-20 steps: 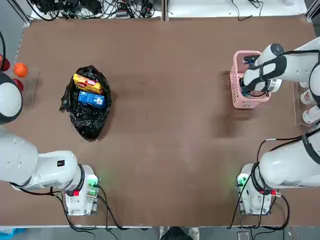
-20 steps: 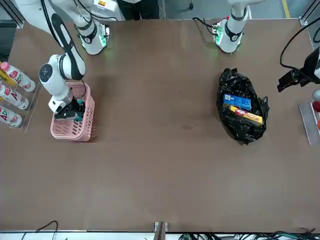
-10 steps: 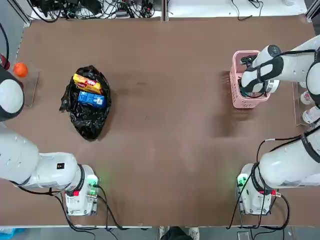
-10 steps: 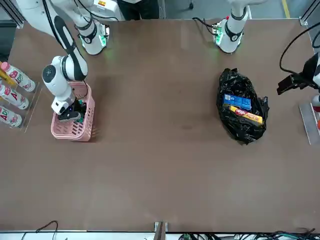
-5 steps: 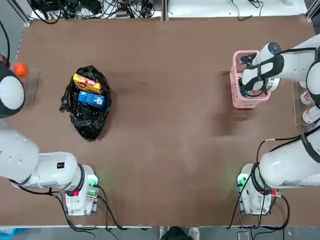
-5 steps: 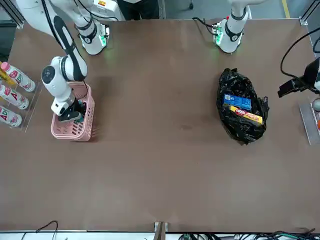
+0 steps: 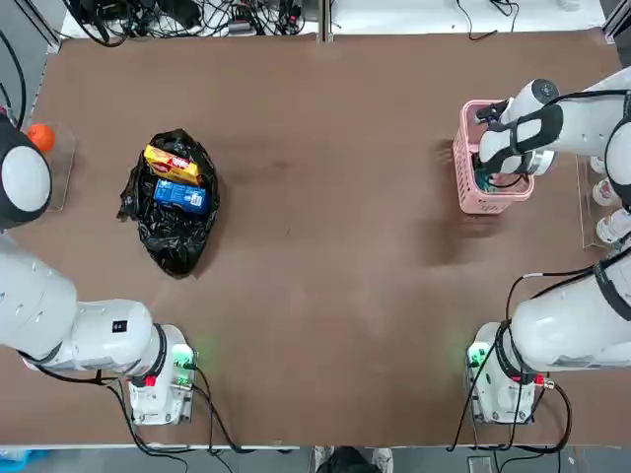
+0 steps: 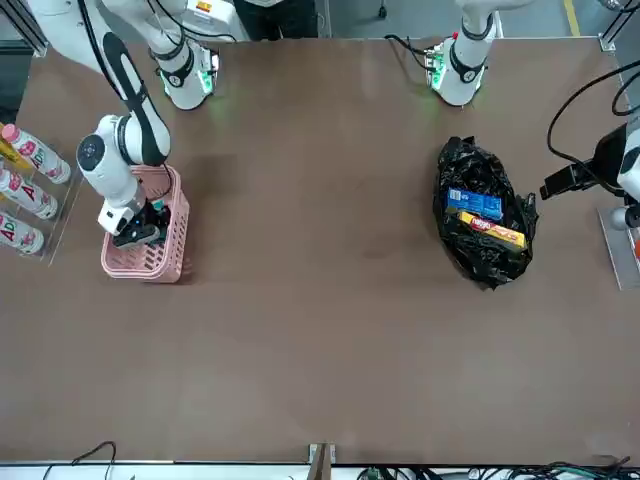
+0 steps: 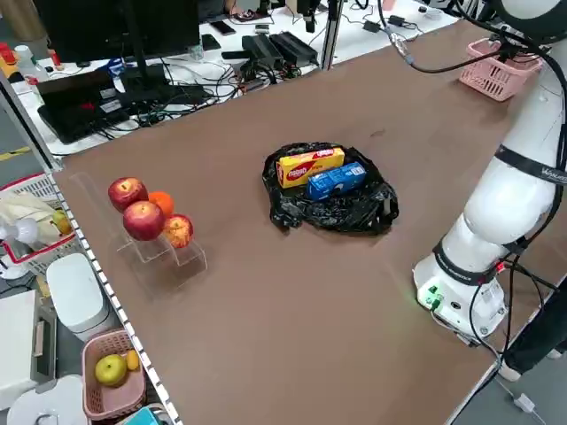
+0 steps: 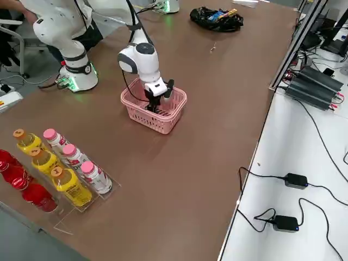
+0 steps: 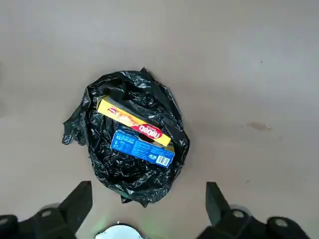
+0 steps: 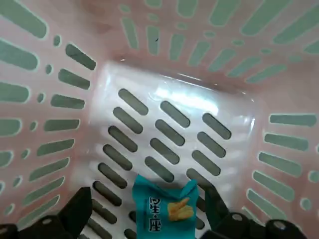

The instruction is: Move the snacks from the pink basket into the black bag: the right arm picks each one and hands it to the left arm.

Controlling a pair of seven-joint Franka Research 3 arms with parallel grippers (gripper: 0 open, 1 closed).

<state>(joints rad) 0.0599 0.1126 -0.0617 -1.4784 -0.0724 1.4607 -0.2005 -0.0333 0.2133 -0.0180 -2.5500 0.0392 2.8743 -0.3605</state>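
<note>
The pink basket (image 7: 461,168) stands at the table's right side. My right gripper (image 12: 147,216) hangs inside it, open, fingers straddling a small teal snack (image 12: 167,205) that lies flat on the basket floor (image 12: 169,124). The front view shows the same gripper (image 8: 138,232) low in the basket (image 8: 150,265). The black bag (image 7: 173,217) lies at the left with a yellow snack (image 7: 173,163) and a blue snack (image 7: 180,194) on it. My left gripper (image 11: 148,199) is open and empty, raised well above the bag (image 11: 129,144); it shows beside the bag (image 8: 565,180) in the front view.
A clear rack of bottles (image 10: 60,163) stands at the table's right edge beyond the basket. Apples and an orange (image 9: 146,217) sit on a clear stand at the left edge. Cables (image 7: 177,15) run along the far edge. Bare brown tabletop (image 7: 335,217) lies between bag and basket.
The right gripper stays down inside the basket, only shifting a little. The left arm has drifted slightly nearer the bag. Both stay open and nothing is held.
</note>
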